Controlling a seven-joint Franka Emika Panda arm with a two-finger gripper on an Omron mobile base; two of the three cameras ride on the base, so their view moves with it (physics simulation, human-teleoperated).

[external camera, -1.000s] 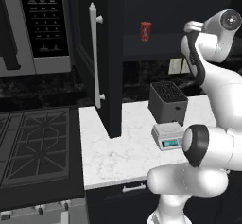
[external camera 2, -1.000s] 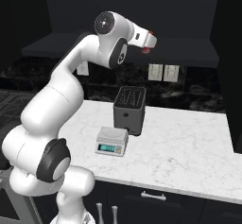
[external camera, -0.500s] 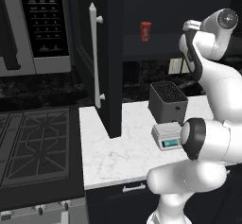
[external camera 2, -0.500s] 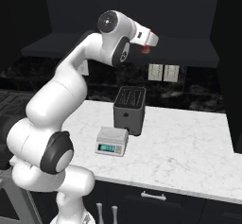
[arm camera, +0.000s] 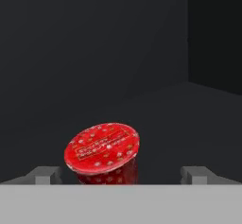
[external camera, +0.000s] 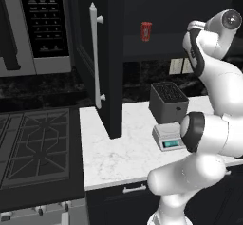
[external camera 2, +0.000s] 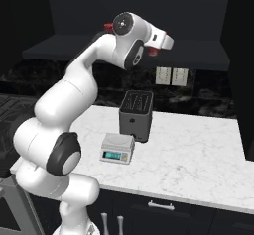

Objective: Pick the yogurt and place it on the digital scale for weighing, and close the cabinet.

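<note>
Reaching into the cabinet [external camera: 111,53], your gripper [arm camera: 122,175] sits wide open around the yogurt [arm camera: 102,150] (not holding it), ready to squeeze.

claw [arm camera: 121,175] pushed deeper into cabinet [external camera: 114,53], now straddling yogurt [arm camera: 102,151]; elbow swung bit forward too

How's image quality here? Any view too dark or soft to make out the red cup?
Hand view: the small red tapered yogurt cup is sharp and bright against a dim cabinet interior, its lid print too soft to read. Left base view: a slim red container stands out on a dark shelf. Right base view: dark up top, the white marble counter well lit.
</note>
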